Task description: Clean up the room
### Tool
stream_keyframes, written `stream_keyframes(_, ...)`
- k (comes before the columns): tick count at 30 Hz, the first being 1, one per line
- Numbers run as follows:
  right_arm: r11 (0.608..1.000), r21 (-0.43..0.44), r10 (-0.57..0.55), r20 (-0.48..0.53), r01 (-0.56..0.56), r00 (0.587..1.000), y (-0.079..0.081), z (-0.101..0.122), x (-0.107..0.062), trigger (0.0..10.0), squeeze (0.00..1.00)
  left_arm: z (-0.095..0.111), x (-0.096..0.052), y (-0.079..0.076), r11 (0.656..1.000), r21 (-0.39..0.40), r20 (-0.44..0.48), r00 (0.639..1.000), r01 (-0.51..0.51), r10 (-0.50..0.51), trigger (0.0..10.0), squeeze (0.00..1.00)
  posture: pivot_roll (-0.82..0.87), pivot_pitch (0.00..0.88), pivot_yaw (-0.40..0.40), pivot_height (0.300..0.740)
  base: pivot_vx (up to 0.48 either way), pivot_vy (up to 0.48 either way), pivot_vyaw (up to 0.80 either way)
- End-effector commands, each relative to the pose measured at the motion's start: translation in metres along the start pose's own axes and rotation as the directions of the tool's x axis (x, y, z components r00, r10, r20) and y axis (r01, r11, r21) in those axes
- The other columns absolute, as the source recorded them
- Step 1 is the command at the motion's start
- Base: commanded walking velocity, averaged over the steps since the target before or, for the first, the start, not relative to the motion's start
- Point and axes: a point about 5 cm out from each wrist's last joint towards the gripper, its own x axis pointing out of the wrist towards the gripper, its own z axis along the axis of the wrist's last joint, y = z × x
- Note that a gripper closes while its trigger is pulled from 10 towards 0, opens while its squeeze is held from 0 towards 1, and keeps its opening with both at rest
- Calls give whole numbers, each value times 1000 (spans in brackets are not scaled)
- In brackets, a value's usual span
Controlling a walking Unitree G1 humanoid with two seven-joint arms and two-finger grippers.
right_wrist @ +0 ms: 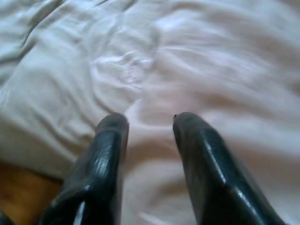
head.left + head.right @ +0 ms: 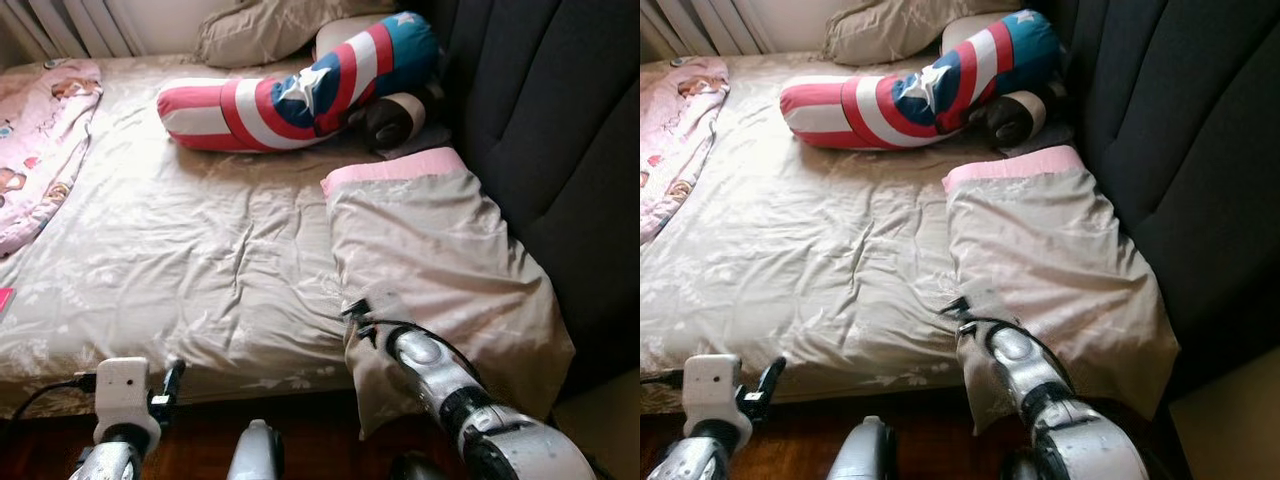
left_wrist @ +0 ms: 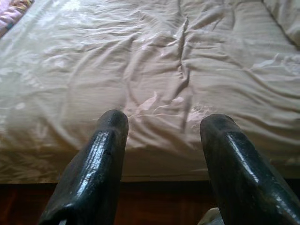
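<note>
In the left eye view we look down on a bed [image 2: 180, 260] covered with a creased beige sheet that runs from the upper left to the lower middle of the frame. A beige pillow [image 2: 440, 270] with a pink band at its top lies at the right of centre, its lower end hanging past the bed's front edge, just beside the dark padded headboard [image 2: 560, 150] that takes the right side. Across the upper middle lies a long red, white and blue bolster [image 2: 300, 90] with a white star, and behind it, at the top edge, a second beige pillow [image 2: 270, 25]. A pink printed blanket [image 2: 40, 140] lies along the upper left. Our right arm reaches up from the lower right, and its tool [image 2: 360, 305] meets the pillow's lower left part. Our left arm's wrist shows at the lower left, its tool [image 2: 170, 385] low before the bed's front edge, over the dark wooden floor [image 2: 310, 440]. The right eye view gives the same scene. In the left wrist view, the left tool's two black fingers [image 3: 101, 154] stand spread apart with nothing between them, pointing at the sheet above the bed's edge. In the right wrist view, which is somewhat blurred, the right tool's fingers [image 1: 110, 150] are parted and lie close upon the pale cloth; we cannot tell whether they touch it.
</note>
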Motion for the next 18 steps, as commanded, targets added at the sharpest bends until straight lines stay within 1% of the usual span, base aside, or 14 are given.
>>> stream_keyframes(1, 988, 137, -83, 81, 71, 993, -17, 2, -5, 10000, 0, -5, 2, 0, 1000, 1, -8, 1000, -9, 9, 10000, 0, 225, 70, 8, 659, 0, 0, 0)
stream_keyframes(3, 967, 223, -157, 125, 127, 980, -34, -1, -11, 10000, 0, -7, 7, -3, 1000, -12, -1, 1000, -8, 8, 10000, 0, 203, 39, 1, 659, 0, 0, 0)
stream_keyframes(5, 945, 272, -231, 155, 183, 961, -51, -6, -19, 10000, 0, -12, 13, -6, 1000, -22, -4, 1000, -10, 10, 10000, 0, 174, 1, -6, 659, 0, 0, 0)
stream_keyframes(8, 942, 263, -260, 173, 210, 950, -61, -15, -27, 10000, 0, -15, 20, -8, 999, -39, 1, 1000, -11, 12, 10000, 0, 154, 0, -11, 659, 0, 0, 0)
stream_keyframes(9, 937, 261, -286, 195, 232, 938, -69, -23, -36, 10000, 0, -18, 26, -9, 999, -51, 4, 1000, -15, 16, 10000, 0, 134, 0, -21, 659, 0, 0, 0)
stream_keyframes(10, 935, 263, -293, 197, 237, 936, -71, -26, -38, 10000, 0, -19, 28, -10, 998, -53, 2, 1000, -17, 17, 10000, 0, 131, 0, -23, 659, 0, 0, 0)
stream_keyframes(11, 934, 265, -296, 196, 240, 935, -74, -32, -42, 10000, 0, -21, 32, -10, 998, -56, 0, 1000, -21, 21, 10000, 0, 125, 0, -28, 669, 0, 0, 0)
stream_keyframes(13, 933, 267, -296, 187, 241, 937, -75, -35, -44, 10000, 0, -22, 35, -10, 998, -57, -2, 1000, -23, 23, 10000, 0, 122, 0, -30, 679, 0, 0, 0)
stream_keyframes(15, 922, 282, -317, 152, 266, 936, -78, -45, -47, 10000, 0, -27, 40, -12, 997, -66, -10, 1000, -25, 25, 10000, 0, 113, 0, -34, 694, 0, 0, 0)
stream_keyframes(18, 916, 279, -326, 98, 288, 940, -78, -55, -49, 10000, 0, -32, 45, -15, 997, -69, -30, 999, -23, 21, 10000, 0, 111, 0, -37, 714, 0, 0, 0)
